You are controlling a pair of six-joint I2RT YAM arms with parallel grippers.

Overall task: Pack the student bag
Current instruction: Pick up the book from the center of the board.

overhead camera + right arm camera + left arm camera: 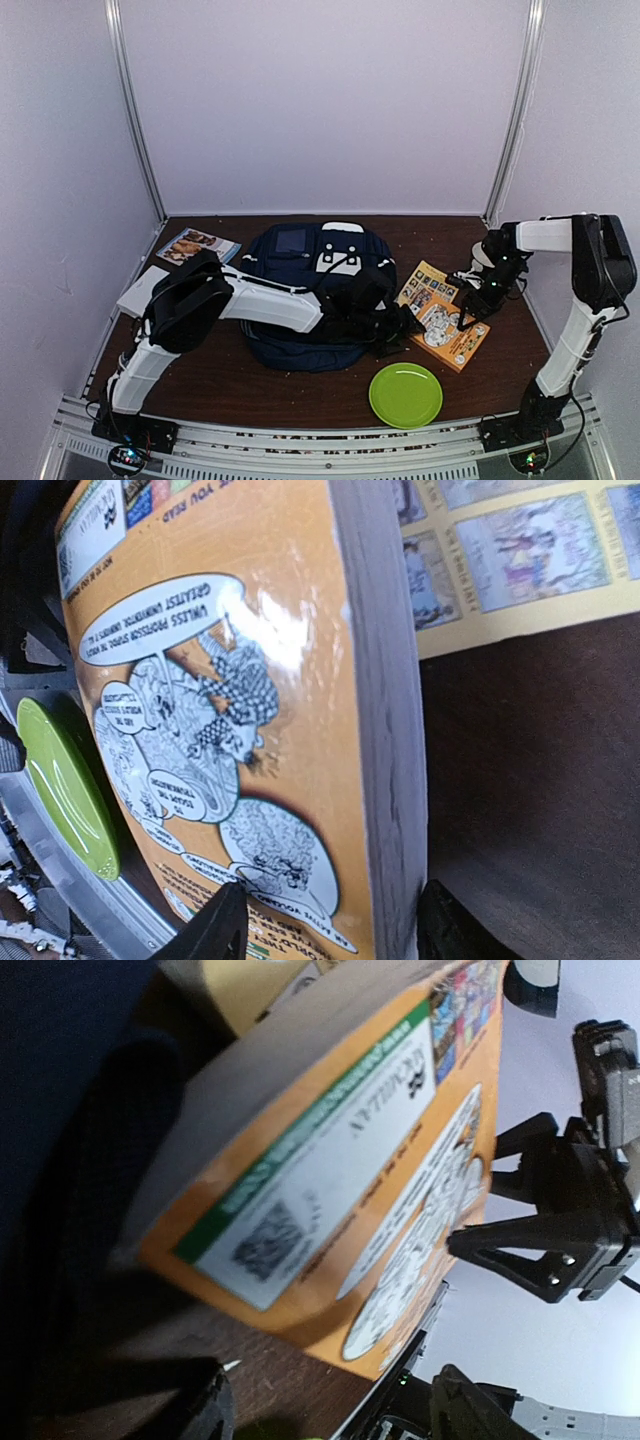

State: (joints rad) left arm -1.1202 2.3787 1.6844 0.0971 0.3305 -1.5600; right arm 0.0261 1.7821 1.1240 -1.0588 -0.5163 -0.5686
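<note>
The student bag (290, 270), navy with a white top patch, lies flat at the middle of the table. My left arm reaches across its front. My left gripper (398, 335) stands open just right of the bag, its fingers (200, 1410) empty, a little short of the near corner of an orange comic-style book (330, 1180). That book (452, 332) lies right of the bag. My right gripper (468, 308) is open at the book's far side. In the right wrist view its fingers (215, 925) straddle the book's page edge (385, 730).
A yellow book (425, 280) lies partly under the orange one. A green plate (405, 393) sits near the front edge. A picture book (197, 245) and a white box (140, 290) lie at the back left. White walls enclose the table.
</note>
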